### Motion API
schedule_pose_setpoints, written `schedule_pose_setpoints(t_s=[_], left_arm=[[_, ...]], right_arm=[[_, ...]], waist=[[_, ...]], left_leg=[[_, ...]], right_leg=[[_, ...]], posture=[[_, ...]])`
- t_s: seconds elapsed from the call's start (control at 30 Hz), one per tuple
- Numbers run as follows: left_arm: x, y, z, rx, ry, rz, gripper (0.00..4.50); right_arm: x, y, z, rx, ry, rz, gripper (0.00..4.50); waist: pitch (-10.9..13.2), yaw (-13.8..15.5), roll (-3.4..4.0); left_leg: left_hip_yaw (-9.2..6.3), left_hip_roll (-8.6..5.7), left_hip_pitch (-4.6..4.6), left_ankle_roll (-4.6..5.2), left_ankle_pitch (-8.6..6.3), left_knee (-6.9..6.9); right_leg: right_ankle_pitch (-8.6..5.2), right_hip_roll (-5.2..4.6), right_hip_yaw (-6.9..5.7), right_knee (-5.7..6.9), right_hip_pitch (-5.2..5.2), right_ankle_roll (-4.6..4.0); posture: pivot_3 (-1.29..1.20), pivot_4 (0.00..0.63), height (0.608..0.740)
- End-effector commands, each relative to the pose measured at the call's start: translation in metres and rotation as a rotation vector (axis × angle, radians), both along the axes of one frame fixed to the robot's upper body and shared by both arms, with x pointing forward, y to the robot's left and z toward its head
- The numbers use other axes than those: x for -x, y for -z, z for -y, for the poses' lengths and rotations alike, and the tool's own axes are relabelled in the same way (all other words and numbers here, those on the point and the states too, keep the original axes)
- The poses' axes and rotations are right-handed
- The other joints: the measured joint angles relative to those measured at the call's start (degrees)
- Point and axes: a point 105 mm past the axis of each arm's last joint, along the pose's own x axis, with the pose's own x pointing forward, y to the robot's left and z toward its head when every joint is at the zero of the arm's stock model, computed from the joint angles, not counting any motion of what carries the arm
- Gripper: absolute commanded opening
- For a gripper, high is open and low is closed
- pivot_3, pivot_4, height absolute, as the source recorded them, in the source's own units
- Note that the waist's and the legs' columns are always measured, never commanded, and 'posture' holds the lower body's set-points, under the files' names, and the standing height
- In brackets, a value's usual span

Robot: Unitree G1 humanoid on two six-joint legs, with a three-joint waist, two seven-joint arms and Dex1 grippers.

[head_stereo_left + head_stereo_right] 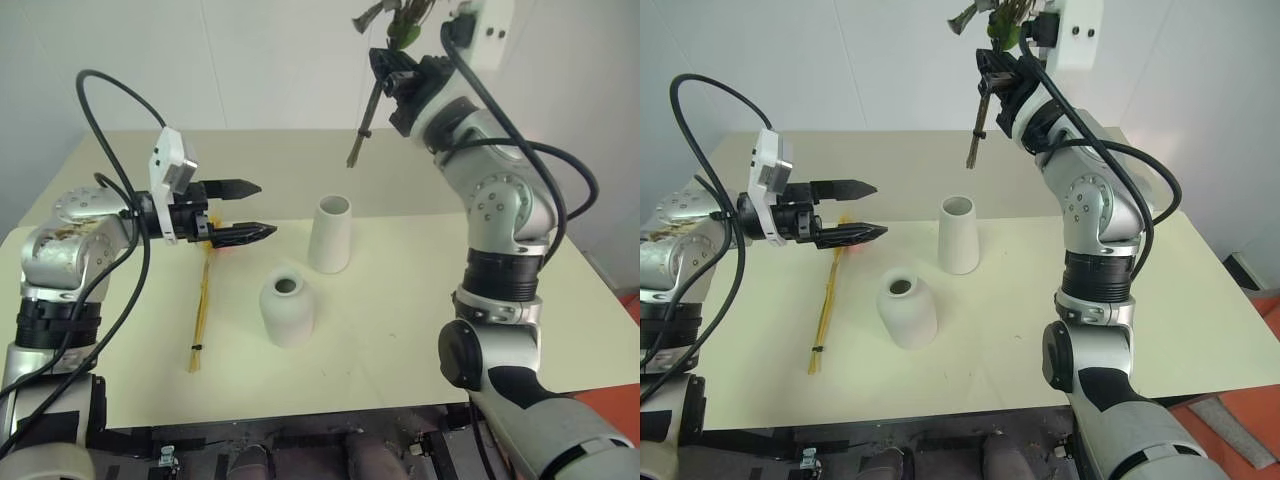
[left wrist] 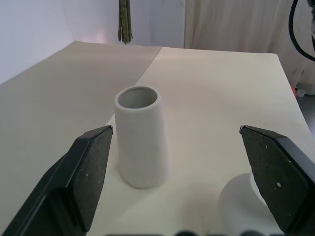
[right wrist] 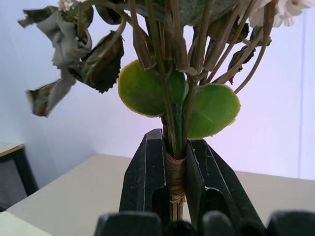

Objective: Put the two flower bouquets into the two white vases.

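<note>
High above the table, my right gripper [image 1: 388,68] is shut on the bound stems of the bushy bouquet [image 3: 175,172]. Its round green leaves and dried blooms rise above the fingers [image 3: 145,177]. The stem ends [image 1: 356,148] hang in the air behind and above the tall white vase [image 1: 330,235]. The squat white vase [image 1: 287,310] stands just in front of the tall one. The slim yellow bouquet [image 1: 203,300] lies flat on the table to the left. Above its upper end my left gripper [image 1: 262,208] is open and empty, pointing level at the tall vase [image 2: 140,137].
The cream table [image 1: 400,330] has a seam across its middle and bare surface right of the vases. Its front edge runs close below the squat vase. Black cables loop over both arms. A pale wall stands behind the table.
</note>
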Motion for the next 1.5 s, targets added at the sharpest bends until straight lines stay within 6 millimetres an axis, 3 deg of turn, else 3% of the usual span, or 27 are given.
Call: schedule_pose_setpoints(t_s=[0.03,0.3,0.73,0.93,1.13,1.37,1.5], left_arm=[[0.007,-0.017,-0.007,0.024,-0.034,0.071,4.50],[0.010,-0.018,-0.008,0.035,-0.055,0.080,4.50],[0.014,-0.016,-0.010,0.031,-0.074,0.084,4.50],[0.014,-0.014,-0.010,0.032,-0.080,0.078,4.50],[0.016,-0.002,-0.014,-0.015,-0.098,0.058,4.50],[0.010,0.004,-0.022,-0.029,-0.158,0.046,4.50],[0.000,0.014,-0.034,-0.089,-0.278,0.020,4.50]], right_arm=[[0.015,-0.002,-0.011,0.049,-0.064,0.048,0.22],[-0.004,0.033,-0.028,0.121,-0.076,-0.021,0.22],[-0.022,0.084,-0.032,0.181,-0.040,-0.063,0.22],[-0.017,0.101,-0.030,0.211,-0.039,-0.069,2.22],[-0.005,0.100,-0.019,0.240,-0.032,-0.037,4.40],[0.013,0.102,0.001,0.286,-0.034,-0.026,4.46],[0.031,0.109,0.014,0.358,-0.081,-0.056,4.46]], waist=[[0.00,0.00,0.00],[0.00,0.23,0.00],[0.00,0.65,0.00],[0.00,0.67,0.00],[0.00,0.62,0.00],[0.00,0.96,0.00],[0.00,1.03,0.00]], left_leg=[[0.00,0.00,0.00,0.00,0.00,0.00],[0.00,0.00,0.04,0.00,0.01,0.01],[0.00,0.00,0.02,0.00,0.01,0.01],[0.00,0.00,0.02,0.00,0.01,0.01],[0.00,0.00,0.02,0.00,0.01,0.00],[0.00,0.00,0.03,0.00,0.01,0.01],[0.01,0.00,0.03,0.00,0.01,0.02]], right_leg=[[0.00,0.00,0.00,-0.01,0.00,0.00],[0.01,0.00,0.00,0.01,0.01,-0.02],[0.01,0.00,-0.01,-0.01,0.01,-0.02],[0.01,0.00,0.00,-0.01,0.01,-0.02],[0.01,0.00,0.00,-0.01,0.01,-0.01],[0.01,0.00,-0.01,-0.01,0.03,-0.01],[0.00,-0.01,-0.01,-0.03,0.03,-0.01]], posture=[[0.00,0.150,0.740],[0.00,0.150,0.740],[0.00,0.150,0.740],[0.00,0.150,0.740],[0.00,0.150,0.740],[0.00,0.150,0.740],[0.00,0.150,0.740]])
